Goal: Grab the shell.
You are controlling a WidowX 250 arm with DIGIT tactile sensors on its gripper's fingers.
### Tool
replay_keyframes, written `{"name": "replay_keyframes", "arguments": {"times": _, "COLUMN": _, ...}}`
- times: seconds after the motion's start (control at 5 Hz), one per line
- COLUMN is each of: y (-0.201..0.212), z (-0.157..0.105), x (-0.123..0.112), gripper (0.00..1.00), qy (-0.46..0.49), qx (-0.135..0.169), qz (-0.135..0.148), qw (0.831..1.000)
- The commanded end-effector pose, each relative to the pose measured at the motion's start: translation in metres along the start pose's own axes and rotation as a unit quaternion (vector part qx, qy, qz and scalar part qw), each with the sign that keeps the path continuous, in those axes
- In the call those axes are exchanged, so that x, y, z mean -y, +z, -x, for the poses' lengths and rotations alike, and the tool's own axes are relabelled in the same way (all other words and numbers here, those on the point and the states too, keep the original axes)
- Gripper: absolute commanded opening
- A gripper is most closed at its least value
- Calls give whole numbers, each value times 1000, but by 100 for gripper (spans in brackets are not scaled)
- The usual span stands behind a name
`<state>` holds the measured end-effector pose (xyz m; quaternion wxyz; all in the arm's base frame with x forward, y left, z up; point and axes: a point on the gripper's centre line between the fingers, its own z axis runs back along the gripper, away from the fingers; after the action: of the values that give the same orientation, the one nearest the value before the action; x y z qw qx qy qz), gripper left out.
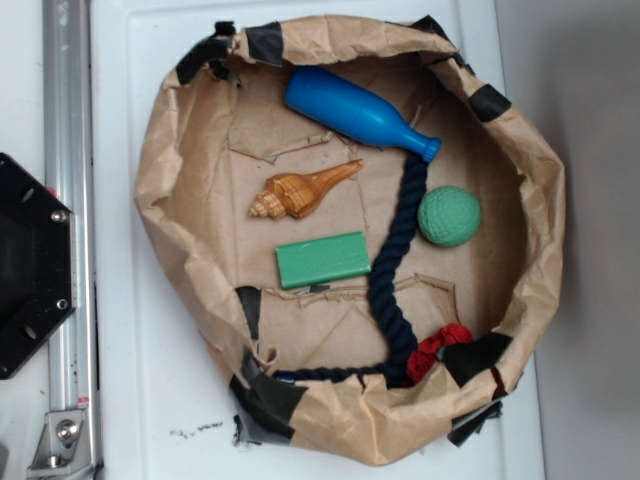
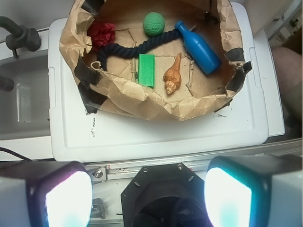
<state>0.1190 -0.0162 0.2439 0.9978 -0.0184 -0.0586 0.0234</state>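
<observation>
The shell (image 1: pixel 300 190) is orange-brown and striped, lying on the floor of a brown paper basket (image 1: pixel 160 180), between a blue bottle and a green block. In the wrist view the shell (image 2: pixel 173 75) lies far ahead inside the basket (image 2: pixel 156 106). My gripper (image 2: pixel 147 198) is open, with its two fingers wide apart at the bottom corners and nothing between them. It hovers over the black robot base, well short of the basket. The gripper is out of sight in the exterior view.
Inside the basket lie a blue bottle, a green block (image 1: pixel 323 259), a green ball (image 1: pixel 449 216), a dark blue rope (image 1: pixel 395 270) and a red knot (image 1: pixel 440 350). The black robot base (image 1: pixel 30 265) and a metal rail (image 1: pixel 68 200) stand left of the white surface.
</observation>
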Motion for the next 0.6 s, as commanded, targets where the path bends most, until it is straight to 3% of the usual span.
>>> {"name": "replay_keyframes", "arguments": {"times": 0.0, "y": 0, "z": 0, "x": 0, "gripper": 100, "qy": 0, "qx": 0, "qz": 0, "qw": 1000}}
{"name": "replay_keyframes", "arguments": {"times": 0.2, "y": -31, "z": -47, "x": -8, "gripper": 100, "qy": -7, "qx": 2, "qz": 5, "qw": 1000}}
{"name": "replay_keyframes", "arguments": {"times": 0.4, "y": -76, "z": -90, "x": -15, "gripper": 100, "qy": 2, "qx": -14, "qz": -11, "qw": 1000}}
